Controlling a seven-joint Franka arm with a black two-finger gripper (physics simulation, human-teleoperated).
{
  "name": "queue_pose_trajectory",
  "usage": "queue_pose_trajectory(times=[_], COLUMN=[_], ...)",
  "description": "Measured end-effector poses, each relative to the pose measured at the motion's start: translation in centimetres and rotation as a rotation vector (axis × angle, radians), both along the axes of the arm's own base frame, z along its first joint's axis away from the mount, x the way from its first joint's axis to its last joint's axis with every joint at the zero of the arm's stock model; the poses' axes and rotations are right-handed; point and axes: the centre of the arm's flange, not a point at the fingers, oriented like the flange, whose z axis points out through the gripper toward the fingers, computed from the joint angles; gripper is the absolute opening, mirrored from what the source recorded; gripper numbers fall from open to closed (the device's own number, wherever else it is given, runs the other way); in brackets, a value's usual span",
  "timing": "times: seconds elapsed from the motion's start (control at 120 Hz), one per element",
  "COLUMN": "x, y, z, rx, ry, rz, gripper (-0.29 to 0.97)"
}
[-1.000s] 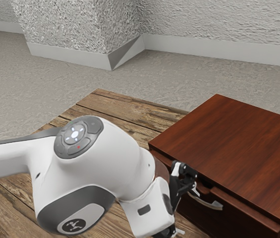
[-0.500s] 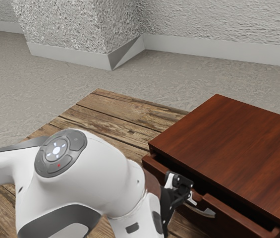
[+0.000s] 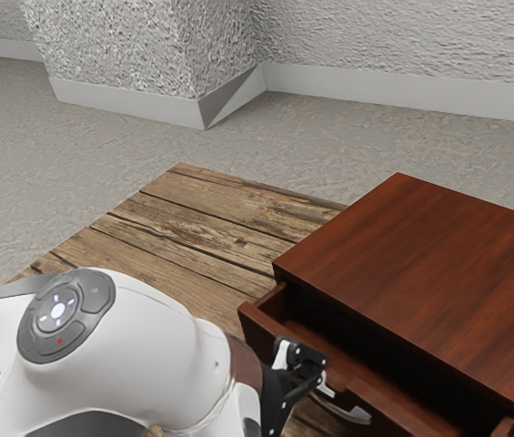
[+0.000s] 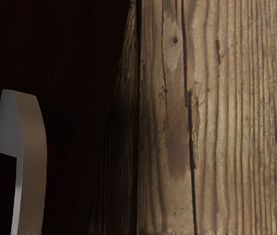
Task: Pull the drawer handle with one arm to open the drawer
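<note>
The drawer (image 3: 267, 330) stands partly pulled out of the dark-red cabinet (image 3: 420, 264) at the exterior view's right, its silver handle (image 3: 352, 411) clasped at one end by the 1 black gripper (image 3: 316, 381) of the white arm (image 3: 129, 364), all on the wooden plank table (image 3: 193, 228).
</note>
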Motion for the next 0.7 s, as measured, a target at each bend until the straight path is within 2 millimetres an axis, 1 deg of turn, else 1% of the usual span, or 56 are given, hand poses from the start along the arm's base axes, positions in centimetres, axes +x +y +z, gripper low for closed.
queue_pose_trajectory(times=[0.133,0.242,0.358,0.408,0.45,0.475,0.525,0.633,0.7], x=[-1.2,-1.8,-2.1,-2.2,-2.2,-2.4,-2.8,-3.1,-3.2], y=[0.2,0.7,1.0,1.0,1.1,1.1,1.0,1.1,1.1], z=[0.4,0.2,-0.3,-0.4,-0.3,-0.3,-0.2,0.0,0.1], rx=[-0.004,-0.003,0.003,0.004,0.000,-0.002,-0.005,-0.008,-0.010], ry=[-0.011,-0.011,-0.006,-0.005,-0.006,-0.007,-0.011,-0.015,-0.018], rz=[0.003,0.011,0.018,0.019,0.023,0.024,0.025,0.028,0.030], gripper=[0.65,0.65,0.71,0.76,0.68,0.66,0.65,0.68,0.65])
